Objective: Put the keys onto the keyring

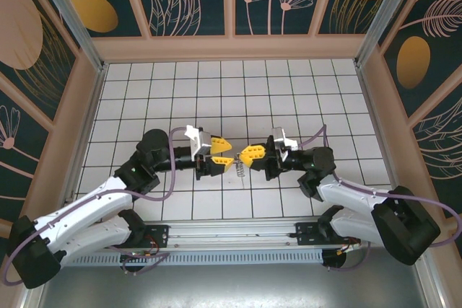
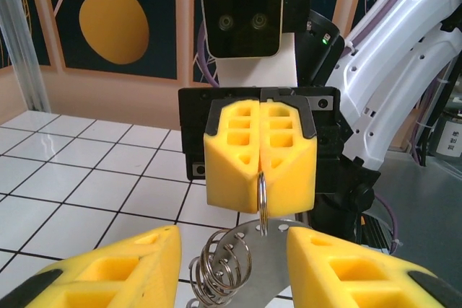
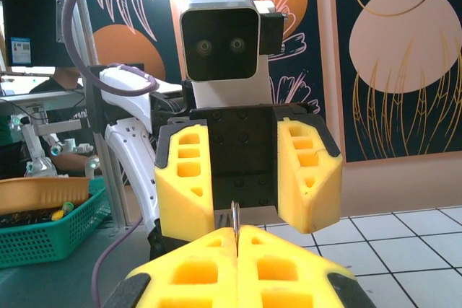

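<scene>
The keyring is a flat grey metal plate with small holes along its edge and several wire rings hanging from it. My left gripper is closing on it across its width, a yellow finger to each side. My right gripper faces the left one, tip to tip, above the middle of the tiled floor. It is shut on a thin silver split ring that passes through a hole in the plate. The same ring pokes up from the closed right fingers. The keys are out of view.
The white tiled floor is walled by tan panels on three sides. A metal rail runs along the near edge between the arm bases. Off the table, a green basket stands behind the left arm.
</scene>
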